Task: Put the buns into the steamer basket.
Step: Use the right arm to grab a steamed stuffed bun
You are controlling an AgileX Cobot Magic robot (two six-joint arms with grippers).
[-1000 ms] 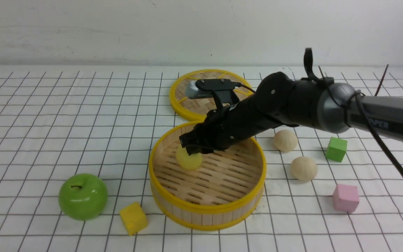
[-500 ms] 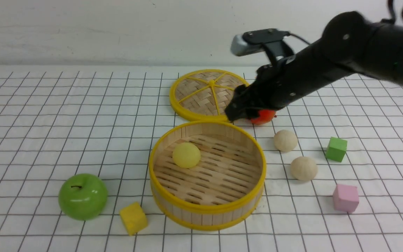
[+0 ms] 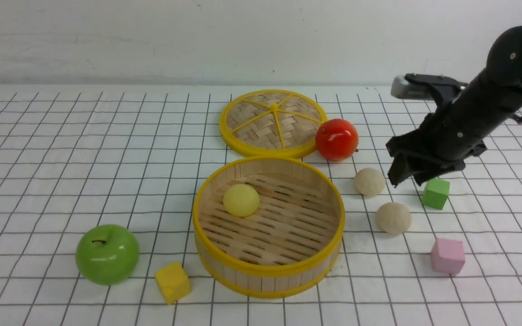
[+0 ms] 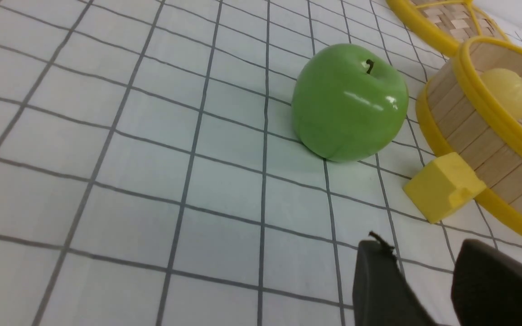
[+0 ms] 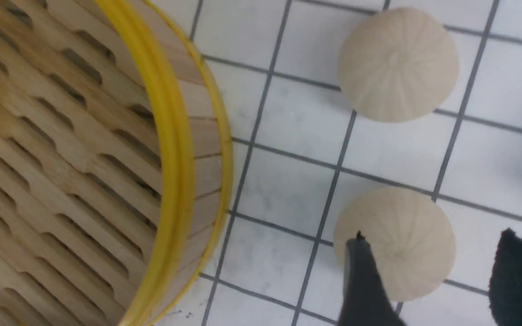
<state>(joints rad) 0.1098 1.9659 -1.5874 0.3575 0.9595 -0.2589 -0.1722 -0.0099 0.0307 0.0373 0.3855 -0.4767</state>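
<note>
Front view, biggest thing first: the basket (image 3: pixel 268 277) stands mid-table with the yellow bun (image 3: pixel 241 199) already on its slats. Its wall is tall, so a bun carried in too low could strike the rim, fall outside or shove the basket. Just behind it lies the lid (image 3: pixel 261 131), flat and alike in colour, and a release made too far back would land a bun there. The green apple (image 3: pixel 107 254) sits well apart on the left, close to the left gripper (image 4: pixel 424 253), whose jaws stand apart on nothing, so I judge little threat there. The red apple (image 3: pixel 336 139) is near the far bun (image 3: pixel 369 181); round and glossy, it would roll if the arm brushed it. The right gripper (image 3: pixel 407 181) hangs right of the far bun, jaws spread and empty. In the right wrist view a beige bun (image 5: pixel 406 235) shows between its fingers, probably the near bun (image 3: pixel 393 218), though I cannot be sure. Both beige ones lie on the cloth right of the basket. They are domed, so one finger touching first could send a bun rolling, and an off-centre squeeze could pop it out. The green cube (image 3: pixel 435 193) is just beside the gripper and the pink cube (image 3: pixel 447 256) near the near bun; a wide descent might nudge either.
</note>
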